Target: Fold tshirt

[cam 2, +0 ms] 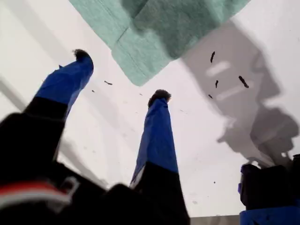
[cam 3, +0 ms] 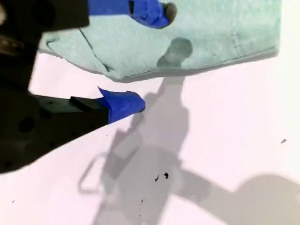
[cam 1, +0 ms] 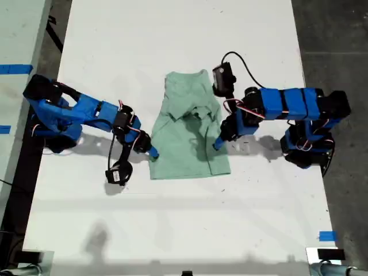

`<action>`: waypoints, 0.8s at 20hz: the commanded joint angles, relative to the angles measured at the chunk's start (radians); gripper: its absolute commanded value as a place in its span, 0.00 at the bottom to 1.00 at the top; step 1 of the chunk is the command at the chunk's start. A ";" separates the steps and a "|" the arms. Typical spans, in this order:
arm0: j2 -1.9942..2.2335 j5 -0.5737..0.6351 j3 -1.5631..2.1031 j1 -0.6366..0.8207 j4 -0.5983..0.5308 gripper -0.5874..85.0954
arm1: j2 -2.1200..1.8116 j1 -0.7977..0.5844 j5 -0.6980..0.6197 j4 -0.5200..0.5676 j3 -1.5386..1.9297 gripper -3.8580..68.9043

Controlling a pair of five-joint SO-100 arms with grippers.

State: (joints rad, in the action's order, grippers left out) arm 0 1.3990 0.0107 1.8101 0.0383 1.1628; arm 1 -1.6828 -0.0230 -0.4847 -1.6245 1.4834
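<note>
Both pincers are gaping empty: my first pincer (cam 2: 119, 75) nearing the tshirt's (cam 1: 187, 129) corner, my second pincer (cam 3: 150, 56) straddling its edge, needing closing.

2 blue arms (cam 1: 80, 112) with black joints, black cables, blue-taped fingertips (cam 2: 159, 101).

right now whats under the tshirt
The tshirt lies on the white table, partly folded, so its own cloth sits under the folded-over top part. Both tools sit at its edges, open. Whatever else is beneath it is covered.
</note>
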 commanded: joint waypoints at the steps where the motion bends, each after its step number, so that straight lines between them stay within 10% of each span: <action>1: -0.029 -0.021 -0.114 -0.005 -0.058 0.29 | -0.077 0.031 0.025 0.049 0.003 0.43; 6: -0.147 -0.046 -0.164 -0.006 -0.117 0.25 | -0.117 0.051 0.049 0.077 0.060 0.41; 8: -0.153 -0.094 -0.175 -0.008 -0.084 0.01 | -0.144 0.057 0.057 0.098 0.098 0.41; 16: -0.026 -0.164 -0.097 0.015 0.066 0.01 | -0.256 0.057 0.074 0.170 0.250 0.41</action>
State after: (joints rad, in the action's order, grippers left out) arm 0 1.2487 -0.1427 1.7043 0.0383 1.2210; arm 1 -1.8669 0.0230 -0.4249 -1.4910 1.7273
